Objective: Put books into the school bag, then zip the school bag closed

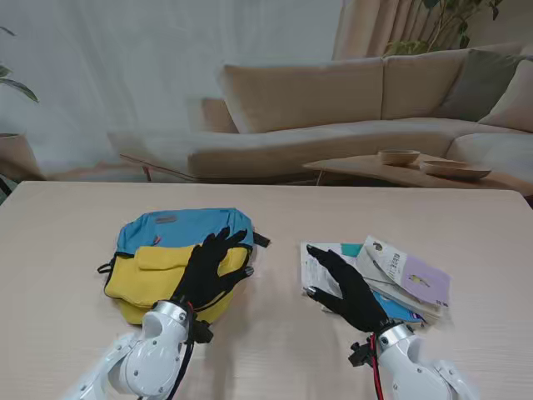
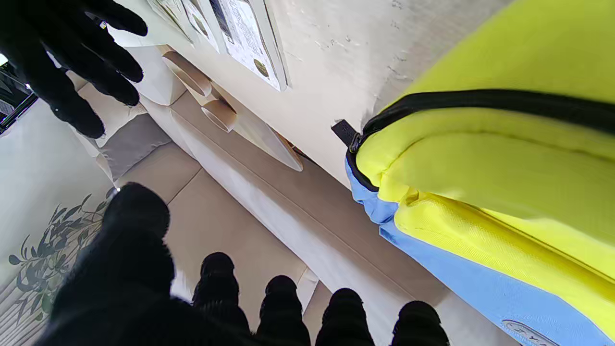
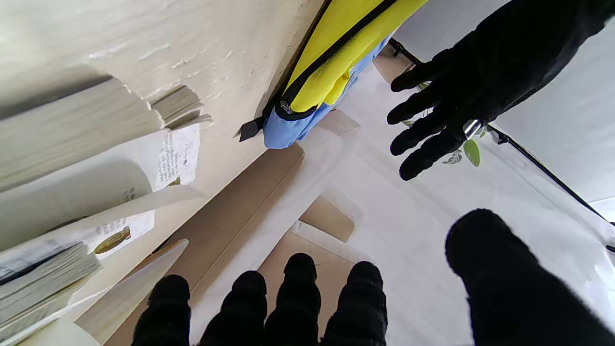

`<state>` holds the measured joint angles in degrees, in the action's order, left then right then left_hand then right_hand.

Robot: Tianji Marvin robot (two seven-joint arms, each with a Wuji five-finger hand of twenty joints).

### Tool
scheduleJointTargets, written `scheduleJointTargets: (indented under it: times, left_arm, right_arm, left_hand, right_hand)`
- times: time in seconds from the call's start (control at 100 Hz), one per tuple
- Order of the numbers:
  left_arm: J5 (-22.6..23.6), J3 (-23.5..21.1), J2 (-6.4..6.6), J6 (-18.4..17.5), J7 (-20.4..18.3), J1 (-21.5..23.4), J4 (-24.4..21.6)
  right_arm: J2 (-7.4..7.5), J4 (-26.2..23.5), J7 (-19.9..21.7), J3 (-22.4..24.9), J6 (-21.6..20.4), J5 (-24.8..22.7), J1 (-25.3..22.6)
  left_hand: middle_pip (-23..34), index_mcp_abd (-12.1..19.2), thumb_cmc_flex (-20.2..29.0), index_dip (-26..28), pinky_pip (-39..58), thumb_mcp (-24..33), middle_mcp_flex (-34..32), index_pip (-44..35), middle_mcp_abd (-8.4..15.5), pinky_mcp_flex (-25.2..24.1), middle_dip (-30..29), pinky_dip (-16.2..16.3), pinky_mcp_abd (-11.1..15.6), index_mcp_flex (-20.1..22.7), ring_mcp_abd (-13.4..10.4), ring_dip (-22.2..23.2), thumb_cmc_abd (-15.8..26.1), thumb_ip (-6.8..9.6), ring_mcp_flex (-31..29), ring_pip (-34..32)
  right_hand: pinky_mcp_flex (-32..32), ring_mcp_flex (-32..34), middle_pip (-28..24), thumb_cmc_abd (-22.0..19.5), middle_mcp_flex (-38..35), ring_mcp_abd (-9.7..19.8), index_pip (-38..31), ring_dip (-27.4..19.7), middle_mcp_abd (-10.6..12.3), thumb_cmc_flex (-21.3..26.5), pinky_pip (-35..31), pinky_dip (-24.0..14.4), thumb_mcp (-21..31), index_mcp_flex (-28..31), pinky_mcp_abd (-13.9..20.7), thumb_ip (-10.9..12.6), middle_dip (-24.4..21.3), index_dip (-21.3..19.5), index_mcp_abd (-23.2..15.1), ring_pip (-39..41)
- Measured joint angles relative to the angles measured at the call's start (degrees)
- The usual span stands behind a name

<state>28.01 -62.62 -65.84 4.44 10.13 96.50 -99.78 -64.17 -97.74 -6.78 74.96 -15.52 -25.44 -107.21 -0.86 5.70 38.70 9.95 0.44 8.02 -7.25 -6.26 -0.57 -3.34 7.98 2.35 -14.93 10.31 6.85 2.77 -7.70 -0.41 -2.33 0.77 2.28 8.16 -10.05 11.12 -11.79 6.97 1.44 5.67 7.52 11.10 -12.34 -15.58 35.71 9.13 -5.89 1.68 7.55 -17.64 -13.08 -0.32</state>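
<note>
A blue and yellow school bag (image 1: 162,262) lies flat on the table to my left, its black zipper (image 2: 480,103) shut along the yellow part. My left hand (image 1: 212,271) hovers over the bag's right side, fingers spread, holding nothing. A loose pile of books (image 1: 391,279) lies to the right. Over the pile's left edge hangs my right hand (image 1: 350,292), open and empty. The bag (image 3: 331,62) and the left hand (image 3: 461,81) also show in the right wrist view, with the book pages (image 3: 81,158) close by. The right hand (image 2: 57,62) appears in the left wrist view.
The pale wooden table (image 1: 275,350) runs wide to both sides. Beyond its far edge stand a beige sofa (image 1: 350,108) and a low table with two bowls (image 1: 416,162). A black tab (image 2: 343,132) sticks out at the bag's corner.
</note>
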Motion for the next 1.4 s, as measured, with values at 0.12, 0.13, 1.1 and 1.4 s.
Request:
scheduleJointTargets:
  times: [0.12, 0.13, 1.1, 1.4]
  left_arm:
    - [-0.31, -0.11, 0.07, -0.05, -0.7, -0.01, -0.13]
    - [-0.35, -0.11, 0.08, -0.05, -0.77, -0.02, -0.13]
    - [0.25, -0.71, 0.2, -0.07, -0.45, 1.06, -1.56]
    - [0.18, -0.73, 0.28, 0.52, -1.04, 1.11, -2.1]
  right_arm:
    - [-0.02, -0.04, -0.25, 0.0, 0.03, -0.28, 0.07]
    - [-0.02, -0.04, -0.28, 0.0, 0.03, -0.3, 0.08]
    - [0.06, -7.89, 3.53, 9.61, 5.72, -7.97, -2.44]
    - [1.01, -10.89, 9.7, 18.32, 8.49, -10.49, -3.39]
  left_hand:
    - [0.0, 0.0, 0.0, 0.02, 0.0, 1.14, 0.0, -0.63, -0.02, 0.0, 0.57, 0.08, 0.0, 0.0, 0.0, 0.43, 0.0, 0.0, 0.0, 0.0]
    - [0.0, 0.0, 0.0, 0.03, 0.0, 1.14, 0.0, -0.63, -0.02, 0.0, 0.57, 0.1, 0.0, 0.0, 0.0, 0.56, 0.0, 0.0, 0.0, 0.0]
    - [1.47, 0.0, 0.02, 1.43, 0.01, 3.52, 0.0, -6.38, -0.13, 0.0, 6.62, 2.11, 0.0, 0.0, 0.0, 2.64, -0.68, 0.0, 0.0, -0.05]
    - [1.47, 0.0, 0.02, 1.48, 0.01, 3.53, 0.0, -6.4, -0.13, 0.0, 7.27, 2.13, 0.0, 0.0, 0.0, 2.67, -0.68, 0.0, 0.0, -0.05]
  right_hand:
    - [-0.02, 0.0, -0.65, 0.33, 0.0, 0.01, 0.0, 0.01, 0.0, 0.0, 0.16, -0.58, 0.04, 0.0, 0.01, 0.0, 0.11, -0.07, 0.0, 0.0]
    - [-0.03, 0.0, -0.65, 0.33, 0.0, 0.01, 0.0, 0.01, 0.0, 0.0, 0.17, -0.58, 0.06, 0.0, 0.01, 0.0, 0.11, -0.08, 0.0, 0.0]
    - [-2.43, 4.55, -23.1, 5.67, -4.51, -3.53, -22.73, 8.41, -4.57, 2.43, -37.58, -2.73, 11.53, 4.5, -4.61, 2.68, 8.85, -8.6, 8.0, 19.14]
    - [-4.21, 8.67, -25.0, 6.03, -8.94, -5.59, -25.93, 9.9, -6.01, 2.43, -43.22, -2.09, 11.55, 10.15, -6.45, 2.66, 9.91, -7.48, 9.48, 22.57]
